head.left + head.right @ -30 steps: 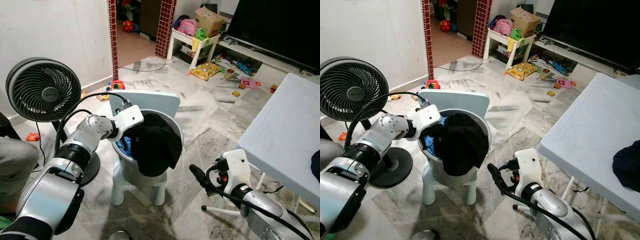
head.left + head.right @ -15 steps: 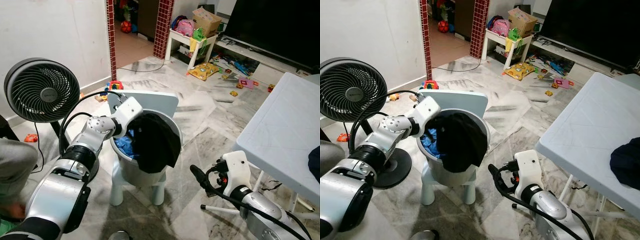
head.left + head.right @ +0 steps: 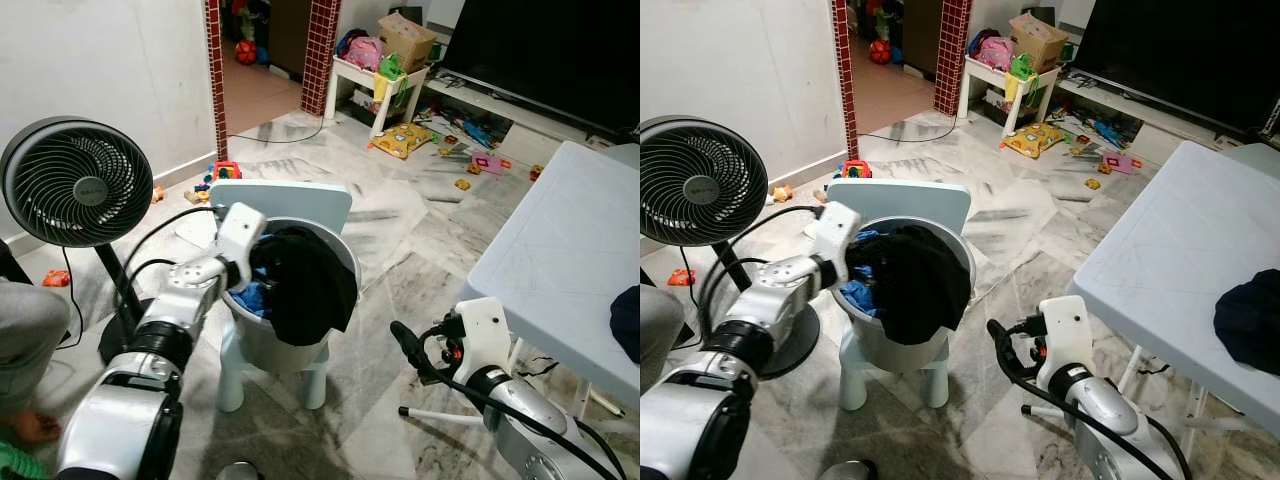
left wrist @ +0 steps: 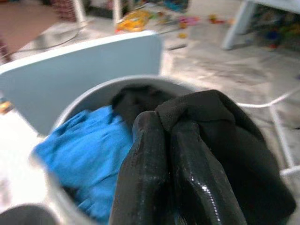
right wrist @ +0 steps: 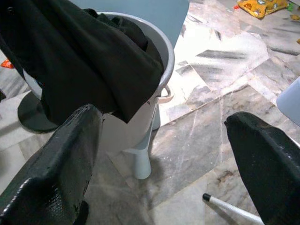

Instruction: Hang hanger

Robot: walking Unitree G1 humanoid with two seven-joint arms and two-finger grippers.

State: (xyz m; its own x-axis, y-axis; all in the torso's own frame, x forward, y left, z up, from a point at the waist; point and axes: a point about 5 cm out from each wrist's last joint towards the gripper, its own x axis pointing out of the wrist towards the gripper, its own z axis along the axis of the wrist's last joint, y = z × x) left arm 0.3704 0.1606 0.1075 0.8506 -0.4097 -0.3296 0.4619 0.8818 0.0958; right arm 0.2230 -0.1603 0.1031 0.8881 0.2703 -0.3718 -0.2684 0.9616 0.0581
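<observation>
Left claw [image 4: 164, 140], fingers pressed together, reaches into the grey laundry bucket [image 3: 290, 345] at frame centre, at a black garment [image 3: 305, 280]; right claw [image 5: 168, 164] hangs apart, lower right.

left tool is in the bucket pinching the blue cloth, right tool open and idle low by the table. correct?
Not quite. The left tool is in the bucket, but the left wrist view shows it shut on the black garment; the blue cloth lies beside it, ungripped. The right tool is open and idle low by the table.
</observation>
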